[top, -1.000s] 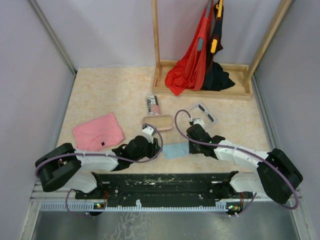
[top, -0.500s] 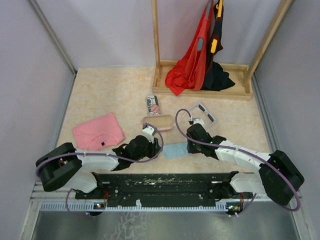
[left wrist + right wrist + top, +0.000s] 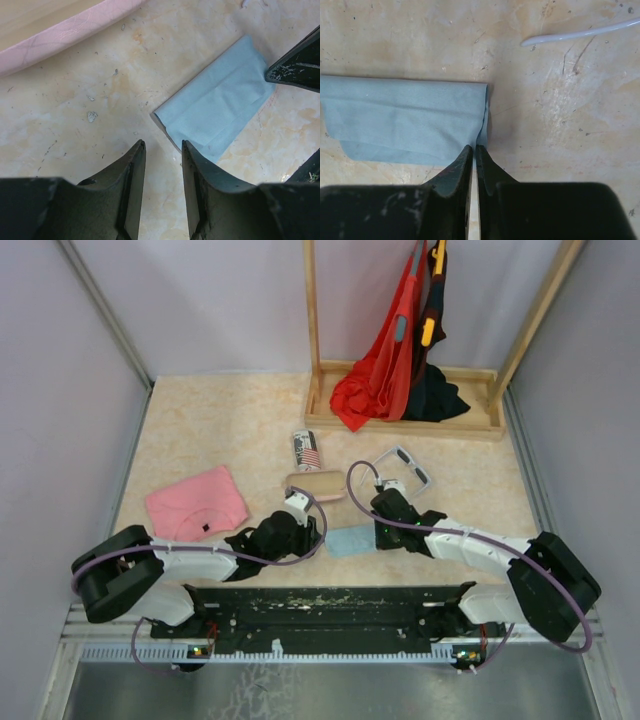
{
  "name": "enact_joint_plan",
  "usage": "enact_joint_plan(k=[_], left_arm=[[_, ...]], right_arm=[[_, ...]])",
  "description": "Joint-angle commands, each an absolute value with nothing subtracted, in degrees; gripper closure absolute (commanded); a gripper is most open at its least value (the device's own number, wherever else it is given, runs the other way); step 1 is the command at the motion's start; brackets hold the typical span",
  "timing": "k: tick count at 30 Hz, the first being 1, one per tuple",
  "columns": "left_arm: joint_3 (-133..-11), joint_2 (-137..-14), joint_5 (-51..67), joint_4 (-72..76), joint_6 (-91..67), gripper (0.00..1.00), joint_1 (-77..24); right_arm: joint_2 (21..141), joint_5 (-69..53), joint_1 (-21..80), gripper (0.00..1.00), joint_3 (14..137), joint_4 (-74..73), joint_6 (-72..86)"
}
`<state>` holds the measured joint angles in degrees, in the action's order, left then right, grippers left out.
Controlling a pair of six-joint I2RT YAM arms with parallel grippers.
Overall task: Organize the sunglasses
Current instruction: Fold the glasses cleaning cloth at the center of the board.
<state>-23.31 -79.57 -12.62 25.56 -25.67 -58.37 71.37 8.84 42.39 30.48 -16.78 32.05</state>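
The white sunglasses (image 3: 408, 468) lie just beyond the right gripper (image 3: 476, 149), its jaws almost closed at the blue cloth's (image 3: 405, 120) edge. Whether it grips, I cannot tell. The left gripper (image 3: 162, 146) hangs half open, empty.

A folded blue cloth (image 3: 351, 540) lies on the beige table (image 3: 220, 430), near a pink case (image 3: 315, 486), with a flag-printed case (image 3: 307, 450) just behind. A pink shirt (image 3: 196, 504) lies farther left. A wooden rack (image 3: 312, 330) holds red fabric (image 3: 385, 370).

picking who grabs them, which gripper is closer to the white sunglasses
Right. The right gripper is at the cloth's right edge, just on the near side of the sunglasses; the left gripper is off the cloth's left end, farther away.
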Motion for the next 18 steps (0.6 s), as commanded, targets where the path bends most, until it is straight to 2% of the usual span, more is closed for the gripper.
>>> enact_joint_plan(k=[1, 2, 18], left_arm=[[-24.0, -79.5, -12.7, 26.1, -25.2, 0.59, -58.4], [-24.0, -79.5, -12.7, 26.1, -25.2, 0.59, -58.4], [-24.5, -79.4, -12.7, 25.8, -25.1, 0.59, -58.4]], right_arm=[[71.0, 9.4, 43.0, 0.98, 32.5, -15.9, 32.0], [70.7, 9.7, 43.0, 1.0, 32.5, -16.1, 32.1], [68.8, 13.5, 43.0, 1.0, 33.4, -19.3, 31.4]])
